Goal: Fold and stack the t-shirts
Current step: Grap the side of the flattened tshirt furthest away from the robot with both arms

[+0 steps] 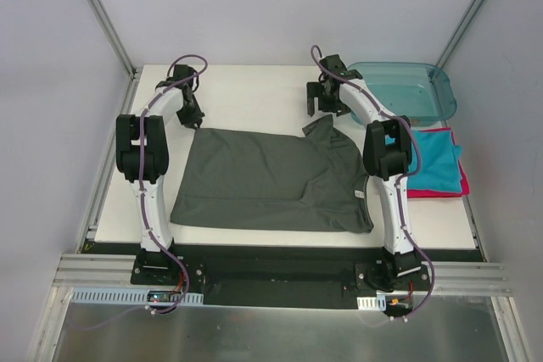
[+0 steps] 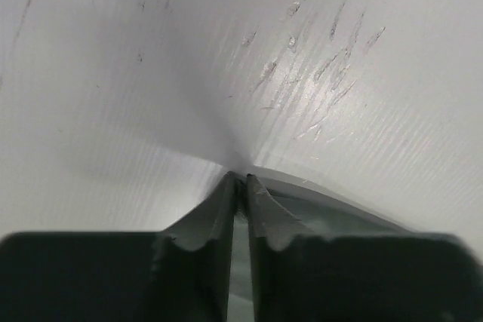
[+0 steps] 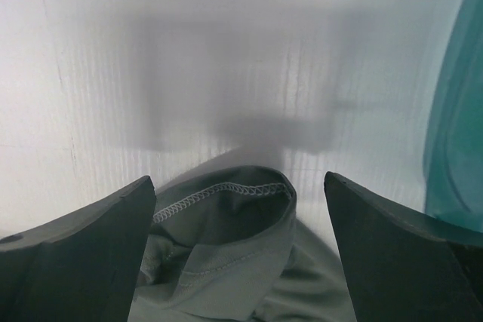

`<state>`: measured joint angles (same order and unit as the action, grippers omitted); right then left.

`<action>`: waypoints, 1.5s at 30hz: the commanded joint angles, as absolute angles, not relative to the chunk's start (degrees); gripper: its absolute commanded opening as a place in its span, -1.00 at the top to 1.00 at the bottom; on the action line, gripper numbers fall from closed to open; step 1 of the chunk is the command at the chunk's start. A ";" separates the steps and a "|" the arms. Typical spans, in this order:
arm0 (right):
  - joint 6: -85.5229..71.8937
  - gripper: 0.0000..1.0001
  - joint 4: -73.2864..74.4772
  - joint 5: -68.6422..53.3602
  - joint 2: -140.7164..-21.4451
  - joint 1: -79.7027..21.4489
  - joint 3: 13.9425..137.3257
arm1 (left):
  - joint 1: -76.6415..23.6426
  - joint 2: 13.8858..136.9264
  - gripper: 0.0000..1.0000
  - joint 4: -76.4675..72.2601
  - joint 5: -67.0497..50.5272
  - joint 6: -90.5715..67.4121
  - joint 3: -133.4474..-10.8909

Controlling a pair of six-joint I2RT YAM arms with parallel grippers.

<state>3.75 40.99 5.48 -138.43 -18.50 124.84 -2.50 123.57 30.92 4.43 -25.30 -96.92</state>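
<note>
A dark charcoal-grey t-shirt (image 1: 271, 180) lies spread flat across the middle of the table. My left gripper (image 1: 193, 118) is down at its far left corner. In the left wrist view the jaws (image 2: 241, 179) are pinched together on the edge of the grey cloth (image 2: 332, 205). My right gripper (image 1: 321, 103) stands open just above the far right sleeve (image 1: 321, 129). In the right wrist view the upturned sleeve hem (image 3: 226, 246) lies between the wide-apart fingers of that gripper (image 3: 239, 182). A folded teal t-shirt (image 1: 437, 163) rests on a red-pink one (image 1: 462, 186) at the right edge.
A translucent teal plastic tub (image 1: 407, 91) stands at the back right, close beside my right gripper, and its wall (image 3: 456, 133) shows at the right of the wrist view. The white table (image 1: 254, 99) is framed by grey walls on three sides.
</note>
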 commanded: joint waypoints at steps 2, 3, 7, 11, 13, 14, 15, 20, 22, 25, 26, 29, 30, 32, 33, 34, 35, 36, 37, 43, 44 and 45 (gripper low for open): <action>1.23 -0.92 41.39 3.78 -139.66 -18.72 127.35 | -1.67 124.10 1.00 32.43 2.46 -25.93 -96.51; 0.80 -0.92 41.48 3.78 -139.66 -18.72 127.09 | -1.67 123.75 1.00 32.43 2.20 -25.58 -96.07; 0.70 -0.98 41.13 4.30 -139.83 -18.63 126.56 | -1.67 122.26 1.00 32.34 2.90 -25.05 -94.49; 1.75 -0.54 40.34 4.13 -140.10 -18.81 126.30 | -1.67 120.94 1.00 31.82 2.20 -24.87 -93.43; 1.67 -0.26 41.04 4.57 -139.92 -18.81 126.13 | -1.67 120.41 1.00 31.38 1.58 -24.79 -92.90; 1.50 -0.15 41.31 4.74 -139.66 -18.81 125.78 | -1.76 120.15 1.00 31.29 1.50 -24.87 -92.64; 1.41 -0.02 41.66 5.09 -139.14 -18.81 125.42 | -1.76 119.80 1.00 31.03 1.41 -24.87 -92.29; 0.35 0.73 41.05 6.15 -135.89 -18.81 122.79 | -1.67 117.43 1.00 29.62 0.27 -24.26 -90.18; 0.18 0.88 40.17 5.80 -133.87 -18.98 121.21 | -1.67 115.76 1.00 28.83 0.09 -24.26 -88.69; 0.35 0.99 38.76 6.68 -129.57 -19.68 117.79 | -1.76 113.39 1.00 28.04 0.09 -24.61 -86.40; 0.26 0.99 38.24 6.94 -128.16 -20.04 116.47 | -1.76 112.51 1.00 27.86 0.09 -24.61 -85.61; 0.09 0.99 36.57 7.73 -123.33 -20.83 111.11 | -1.67 109.43 1.00 27.16 0.18 -25.13 -82.28; -1.30 0.99 36.21 8.17 -121.66 -21.18 109.01 | -1.76 108.21 1.00 26.81 0.18 -25.31 -81.05; -1.93 0.99 35.60 10.01 -118.41 -21.88 104.61 | -1.67 105.66 1.00 25.85 0.09 -25.57 -78.32; -2.19 0.99 35.42 10.98 -117.08 -22.32 102.76 | -1.76 104.25 1.00 25.40 0.09 -25.75 -76.92; -2.20 0.99 35.33 12.03 -115.42 -22.67 101.18 | -1.67 103.19 1.00 25.05 0.09 -25.93 -75.69; -2.72 0.99 35.16 13.09 -113.83 -23.11 99.34 | -1.67 101.88 1.00 24.61 0.09 -26.01 -74.37; -3.07 0.99 35.24 14.05 -112.43 -23.46 97.75 | -1.76 100.73 1.00 24.35 -1.22 -26.28 -72.96; -3.34 0.99 35.33 14.41 -110.67 -23.73 95.91 | -1.67 99.07 1.00 24.00 -1.49 -26.45 -71.73; -5.36 0.99 34.37 15.64 -101.44 -25.31 85.45 | -1.76 88.79 1.00 21.54 -1.76 -28.74 -61.28; -5.62 0.99 34.10 16.17 -99.60 -25.92 83.86 | -1.67 87.12 1.00 21.10 -1.50 -29.09 -59.61; -5.89 0.99 34.01 16.43 -98.10 -26.28 82.28 | -1.76 85.36 1.00 20.92 -1.41 -29.44 -57.94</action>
<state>-3.51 34.98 13.39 -105.58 -25.02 86.74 -2.13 92.42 22.79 -1.08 -27.16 -63.07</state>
